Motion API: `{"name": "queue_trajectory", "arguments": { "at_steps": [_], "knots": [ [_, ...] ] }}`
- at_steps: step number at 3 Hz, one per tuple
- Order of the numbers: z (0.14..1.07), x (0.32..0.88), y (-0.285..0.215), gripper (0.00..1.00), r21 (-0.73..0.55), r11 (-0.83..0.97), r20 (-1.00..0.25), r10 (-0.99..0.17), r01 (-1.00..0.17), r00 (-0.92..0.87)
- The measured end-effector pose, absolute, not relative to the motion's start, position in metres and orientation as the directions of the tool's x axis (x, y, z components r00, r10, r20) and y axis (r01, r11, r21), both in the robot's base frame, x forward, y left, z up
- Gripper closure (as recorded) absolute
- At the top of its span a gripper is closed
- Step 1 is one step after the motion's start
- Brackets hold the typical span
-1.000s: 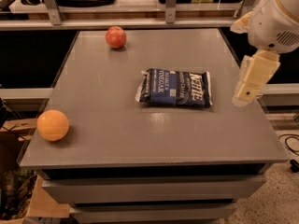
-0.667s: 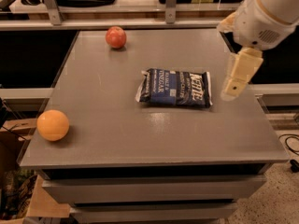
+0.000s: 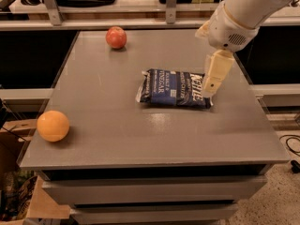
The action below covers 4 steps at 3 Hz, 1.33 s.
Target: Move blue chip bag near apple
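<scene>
The blue chip bag (image 3: 174, 88) lies flat near the middle-right of the grey table (image 3: 117, 125), its white lettering facing up. The red apple (image 3: 116, 37) sits at the table's far edge, left of centre, well apart from the bag. My gripper (image 3: 211, 89) hangs from the white arm coming in from the upper right; its cream fingers point down over the bag's right end. It does not touch the bag.
An orange fruit (image 3: 53, 125) rests near the table's front left corner. A shelf rail (image 3: 140, 22) runs behind the table. Cardboard (image 3: 14, 149) and cables lie on the floor to the left.
The arm has moved left and forward, from beside the table's right edge to over the bag's right end. The bag, apple and orange have not moved.
</scene>
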<state>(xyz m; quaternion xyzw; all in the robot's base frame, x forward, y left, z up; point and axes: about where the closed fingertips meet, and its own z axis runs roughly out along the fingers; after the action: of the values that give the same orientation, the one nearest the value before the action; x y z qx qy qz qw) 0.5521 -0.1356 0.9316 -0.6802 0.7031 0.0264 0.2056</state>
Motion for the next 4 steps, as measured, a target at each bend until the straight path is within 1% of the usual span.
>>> {"name": "queue_trajectory", "arguments": {
  "at_steps": [2,4],
  "knots": [
    [0.888,0.570,-0.096,0.00,-0.183,0.033,-0.307,-0.951,-0.983,0.025],
    [0.848,0.573,-0.072,0.01,-0.117,0.019,-0.303,-0.953,-0.993,0.017]
  ]
}}
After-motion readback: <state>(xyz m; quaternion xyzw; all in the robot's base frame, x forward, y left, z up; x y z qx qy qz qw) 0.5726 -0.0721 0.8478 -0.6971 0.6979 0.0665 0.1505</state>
